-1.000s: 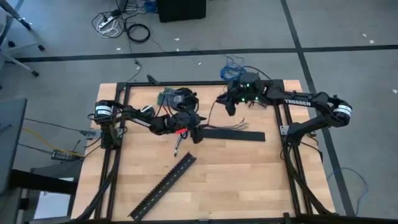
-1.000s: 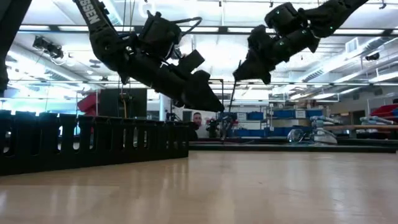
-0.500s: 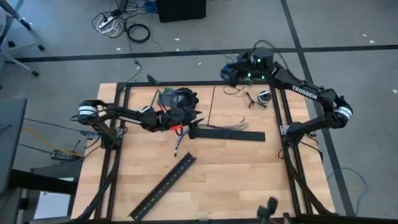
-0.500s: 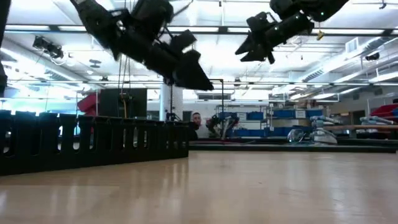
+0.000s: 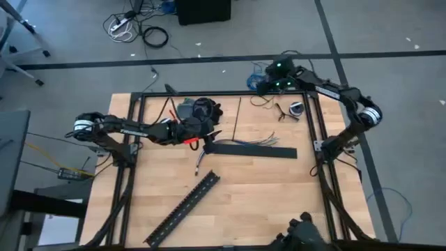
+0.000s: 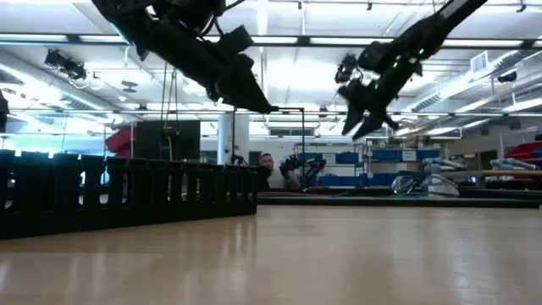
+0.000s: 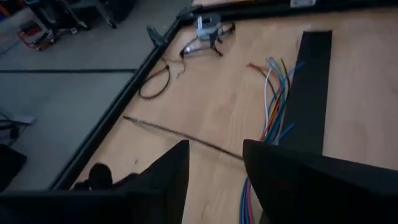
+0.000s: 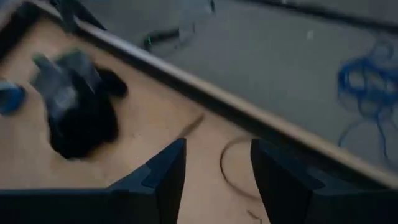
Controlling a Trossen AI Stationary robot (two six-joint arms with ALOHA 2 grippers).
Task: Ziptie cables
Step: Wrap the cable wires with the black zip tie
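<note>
Lying on the wooden table [image 5: 265, 188], a flat black strip [image 5: 254, 150] carried the cables [image 7: 273, 102]: thin blue, green, orange and white strands fanned along its edge, lower ends hidden behind the left gripper [image 7: 214, 171], released. The right gripper [image 8: 214, 171] hovered unclenched over the far rail.

We note a pale, smooth wooden table [image 5: 265, 188] with a slight sheen; the black strip [image 7: 308, 93] ahead of the left claw [image 7: 214, 163] looks matt.
</note>
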